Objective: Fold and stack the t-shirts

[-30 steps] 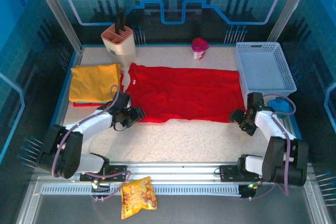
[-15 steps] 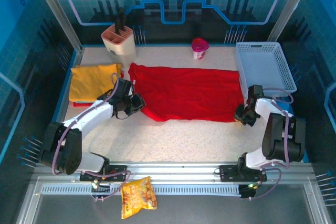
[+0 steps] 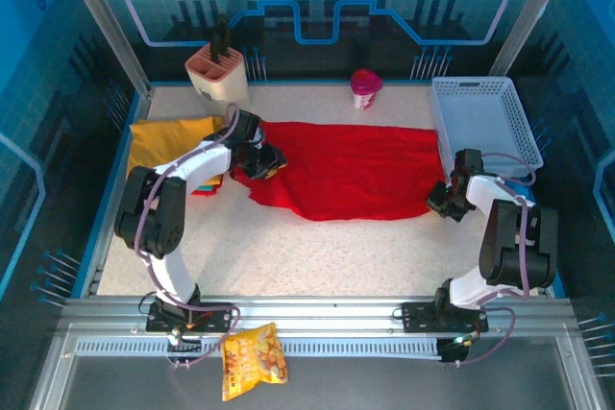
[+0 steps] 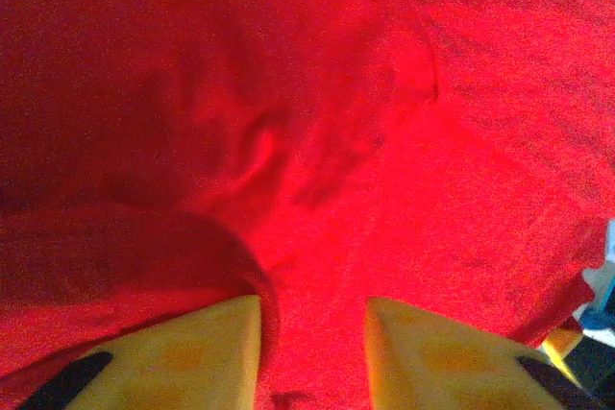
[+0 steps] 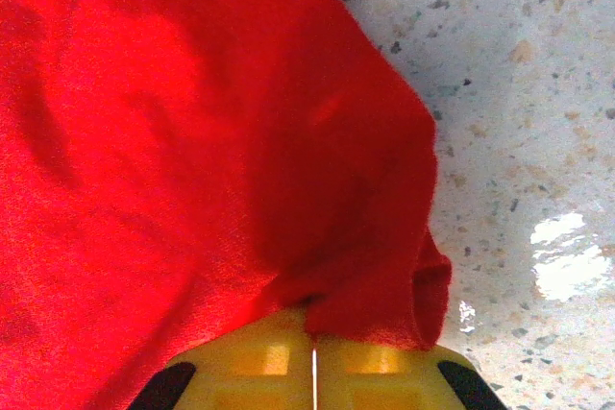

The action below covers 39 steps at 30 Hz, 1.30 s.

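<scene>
Right pincer (image 5: pixel 314 348) is clenched on the edge of the red t-shirt (image 5: pixel 192 141), a little roll of hem bunched right at the fingertips, bare speckled surface (image 5: pixel 519 93) just off to its side. Left pincer (image 4: pixel 312 333) is released: its jaws stand apart over red cloth, a fold humped up against one finger, and I can't tell if any of it is caught.

From above, the red t-shirt (image 3: pixel 356 170) stretches between the two, left pincer (image 3: pixel 267 158) at the rumpled end and right pincer (image 3: pixel 437 201) at the opposite corner. The yellow t-shirt (image 3: pixel 168 136) is folded just outboard of the left pincer, partly under that arm.

Handling-wise, I'd guess it's light, floppy and not slippery. It sags and creases wherever it isn't held, so one pinch just drags a peak. Best bet is probably corners or hem, both ends at once, kept low so it doesn't billow.

Containers:
- The white basket (image 3: pixel 480 84) sits just past the right pincer, away from the bases, and looks like nothing's in it.
- The pinkish holder (image 3: pixel 218 74) is beyond the left pincer, with dark handles sticking up out of it.
- The small pink cup (image 3: pixel 365 88) is at the back, between the two. Can't see its contents.
</scene>
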Each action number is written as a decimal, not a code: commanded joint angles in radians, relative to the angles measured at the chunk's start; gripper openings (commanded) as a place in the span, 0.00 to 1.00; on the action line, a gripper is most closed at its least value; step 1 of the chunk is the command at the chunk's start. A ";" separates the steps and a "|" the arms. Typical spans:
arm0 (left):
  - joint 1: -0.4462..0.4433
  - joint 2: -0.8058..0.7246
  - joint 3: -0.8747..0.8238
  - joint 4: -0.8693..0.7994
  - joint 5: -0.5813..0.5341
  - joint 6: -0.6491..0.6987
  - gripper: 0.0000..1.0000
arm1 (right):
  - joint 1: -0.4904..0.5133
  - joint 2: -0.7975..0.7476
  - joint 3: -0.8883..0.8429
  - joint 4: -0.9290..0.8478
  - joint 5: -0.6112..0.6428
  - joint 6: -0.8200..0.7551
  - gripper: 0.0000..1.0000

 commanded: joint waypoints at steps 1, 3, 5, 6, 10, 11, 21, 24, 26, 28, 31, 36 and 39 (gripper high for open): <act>0.009 0.011 0.086 -0.083 0.037 0.059 0.46 | -0.013 -0.010 0.022 0.002 -0.015 -0.018 0.09; 0.015 -0.016 0.091 -0.124 0.031 0.086 0.53 | -0.012 -0.014 0.021 0.002 -0.023 -0.017 0.09; 0.027 -0.065 0.068 -0.150 0.025 0.115 0.58 | -0.013 -0.019 0.020 0.003 -0.026 -0.018 0.09; 0.038 -0.095 0.053 -0.171 0.028 0.129 0.59 | -0.013 -0.019 0.021 0.003 -0.027 -0.019 0.09; 0.096 -0.223 -0.050 -0.209 0.047 0.156 0.61 | -0.013 -0.019 0.014 0.011 -0.038 -0.023 0.10; 0.109 -0.253 -0.083 -0.207 0.055 0.160 0.61 | -0.012 -0.017 0.009 0.015 -0.040 -0.024 0.11; 0.128 -0.293 -0.427 0.028 0.077 0.069 0.55 | -0.013 0.001 -0.008 0.035 -0.047 -0.027 0.15; 0.129 -0.248 -0.501 0.209 0.091 0.024 0.52 | -0.013 0.002 -0.005 0.034 -0.046 -0.029 0.15; 0.128 -0.217 -0.518 0.290 0.091 0.005 0.50 | -0.013 0.002 -0.003 0.032 -0.051 -0.030 0.15; 0.127 -0.200 -0.531 0.358 0.087 -0.014 0.50 | -0.013 0.000 -0.002 0.031 -0.054 -0.030 0.15; 0.127 -0.199 -0.544 0.414 0.053 -0.024 0.50 | -0.016 -0.005 -0.003 0.034 -0.055 -0.029 0.15; 0.128 -0.184 -0.549 0.476 0.021 -0.031 0.49 | -0.015 0.004 0.004 0.034 -0.065 -0.032 0.15; 0.128 -0.171 -0.541 0.515 0.047 -0.057 0.47 | -0.017 0.010 0.006 0.035 -0.074 -0.032 0.14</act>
